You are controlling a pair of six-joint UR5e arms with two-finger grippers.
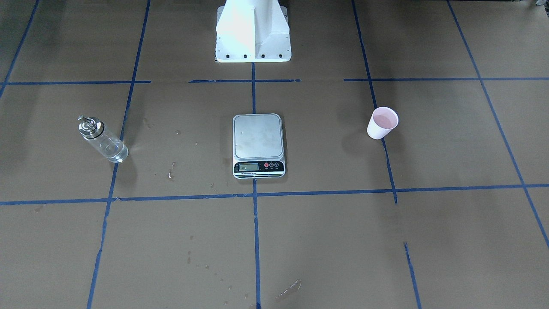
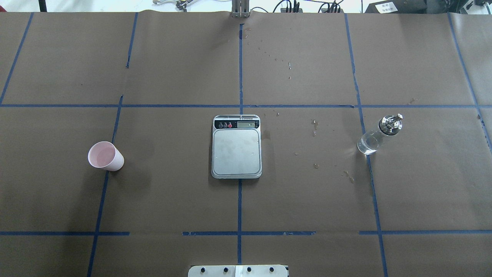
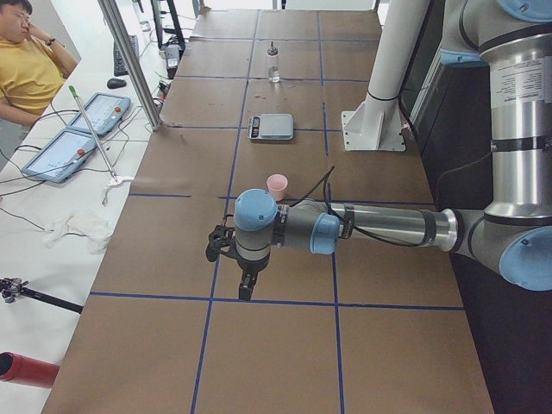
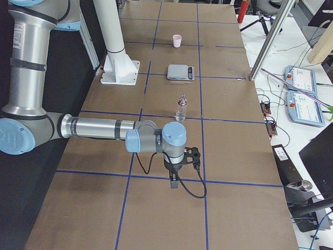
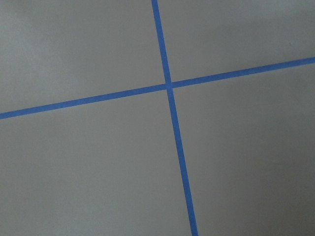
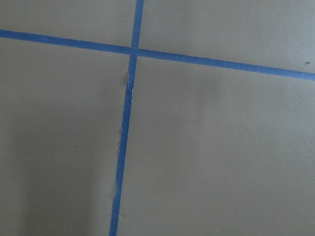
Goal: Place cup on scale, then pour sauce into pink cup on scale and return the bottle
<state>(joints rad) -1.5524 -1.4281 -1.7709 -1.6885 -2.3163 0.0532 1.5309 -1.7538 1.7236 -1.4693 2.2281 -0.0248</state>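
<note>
The pink cup [image 2: 105, 156] stands upright on the brown table, well off to the scale's left in the overhead view. The steel scale [image 2: 236, 148] lies at the table's middle with nothing on its plate. The glass bottle [image 2: 378, 134] with its silver cap stands to the scale's right, with clear sauce [image 2: 367, 144] in its lower part. My left gripper [image 3: 247, 289] hangs over the table on the near side of the cup [image 3: 277, 186]. My right gripper [image 4: 174, 183] hangs on the near side of the bottle [image 4: 181, 108]. I cannot tell whether either is open. Both wrist views show only paper and blue tape.
Blue tape lines cross the brown paper. The white robot base [image 1: 253, 34] stands behind the scale [image 1: 258, 143]. Small wet spots [image 2: 314, 127] lie between scale and bottle. A seated person [image 3: 30, 69], tablets [image 3: 78, 129] and a slanted metal pole [image 3: 129, 60] are beyond the table's far edge.
</note>
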